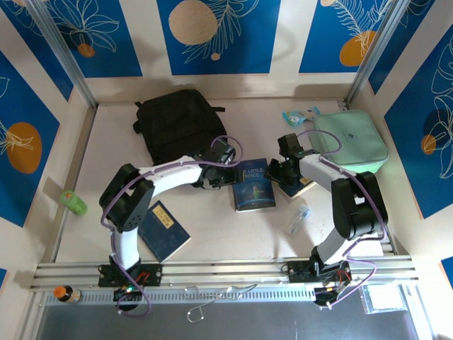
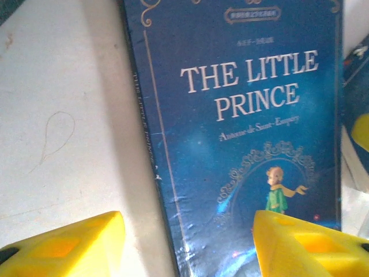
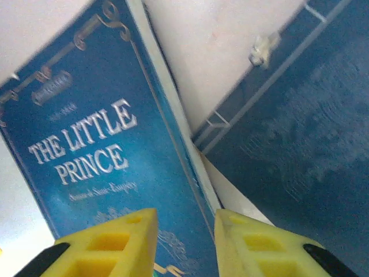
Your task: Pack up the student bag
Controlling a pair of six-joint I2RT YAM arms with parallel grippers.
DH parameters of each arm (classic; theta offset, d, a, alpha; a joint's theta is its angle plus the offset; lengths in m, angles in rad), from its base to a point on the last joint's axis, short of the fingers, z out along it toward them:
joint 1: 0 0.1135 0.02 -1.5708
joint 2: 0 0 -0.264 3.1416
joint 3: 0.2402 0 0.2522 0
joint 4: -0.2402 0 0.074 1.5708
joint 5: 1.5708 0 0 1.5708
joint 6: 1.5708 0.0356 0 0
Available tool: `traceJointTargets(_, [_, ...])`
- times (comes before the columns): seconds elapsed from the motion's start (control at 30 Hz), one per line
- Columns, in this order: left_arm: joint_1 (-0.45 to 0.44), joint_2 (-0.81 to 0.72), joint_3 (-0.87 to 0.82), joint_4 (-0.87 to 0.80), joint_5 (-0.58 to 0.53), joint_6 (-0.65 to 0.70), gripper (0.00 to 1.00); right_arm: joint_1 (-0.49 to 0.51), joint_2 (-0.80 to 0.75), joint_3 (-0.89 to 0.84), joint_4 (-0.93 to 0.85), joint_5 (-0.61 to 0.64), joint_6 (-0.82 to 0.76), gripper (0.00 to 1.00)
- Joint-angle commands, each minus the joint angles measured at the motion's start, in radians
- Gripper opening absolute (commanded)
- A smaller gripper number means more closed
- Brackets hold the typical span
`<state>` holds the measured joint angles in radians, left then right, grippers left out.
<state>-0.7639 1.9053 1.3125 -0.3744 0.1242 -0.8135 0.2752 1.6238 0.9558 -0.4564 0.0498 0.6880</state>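
Note:
The student bag (image 1: 177, 124), a black backpack, lies flat at the back left of the table. A blue book, The Little Prince (image 1: 253, 185), lies flat in the middle. My left gripper (image 1: 225, 170) is at the book's left edge. In the left wrist view the left gripper (image 2: 189, 222) is open, one yellow finger over the bare table and the other over the book (image 2: 248, 115). My right gripper (image 1: 277, 172) is at the book's right edge. In the right wrist view the right gripper (image 3: 185, 216) stands narrowly open astride the page edge of the book (image 3: 92, 150).
A second dark blue book (image 1: 301, 186) lies under the right gripper, touching the first. A dark notebook (image 1: 163, 230) lies front left, a green bottle (image 1: 73, 202) at the left wall. A mint-green case (image 1: 350, 140), a blue packet (image 1: 297, 117) and a clear bottle (image 1: 297, 218) sit on the right.

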Motion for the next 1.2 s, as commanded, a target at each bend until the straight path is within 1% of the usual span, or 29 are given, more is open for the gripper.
traceJointTargets(0.0, [-0.006, 0.035, 0.037, -0.01, -0.01, -0.029, 0.59, 0.009, -0.019, -0.015, -0.045, 0.007, -0.033, 0.31])
traceJointTargets(0.2, [-0.006, 0.072, 0.047, -0.02, -0.001, -0.039, 0.54, 0.015, 0.014, -0.015, -0.049, 0.009, -0.037, 0.28])
traceJointTargets(0.37, [0.0, 0.092, 0.049, -0.02, 0.024, -0.042, 0.42, 0.01, 0.058, 0.002, -0.063, -0.012, -0.024, 0.18])
traceJointTargets(0.6, [0.004, 0.115, 0.044, 0.008, 0.063, -0.059, 0.41, 0.015, 0.087, 0.003, -0.055, -0.03, -0.005, 0.18])
traceJointTargets(0.63, [0.004, 0.119, 0.044, 0.018, 0.074, -0.061, 0.39, 0.015, 0.085, 0.003, -0.052, -0.035, -0.004, 0.17])
traceJointTargets(0.67, [0.006, 0.121, 0.042, 0.029, 0.09, -0.061, 0.37, 0.015, 0.085, 0.003, -0.052, -0.04, -0.005, 0.17])
traceJointTargets(0.77, [0.007, 0.123, 0.039, 0.065, 0.13, -0.061, 0.35, 0.014, 0.088, 0.002, -0.047, -0.052, -0.002, 0.17])
traceJointTargets(0.93, [0.011, 0.122, 0.054, 0.124, 0.218, -0.03, 0.37, 0.013, 0.09, 0.003, -0.041, -0.075, 0.008, 0.17])
traceJointTargets(1.1, [0.011, 0.038, 0.071, 0.126, 0.241, 0.058, 0.37, 0.01, 0.078, 0.014, -0.045, -0.089, 0.022, 0.17])
traceJointTargets(1.17, [0.011, -0.014, 0.047, 0.156, 0.266, 0.076, 0.36, 0.006, 0.07, 0.015, -0.045, -0.085, 0.031, 0.18])
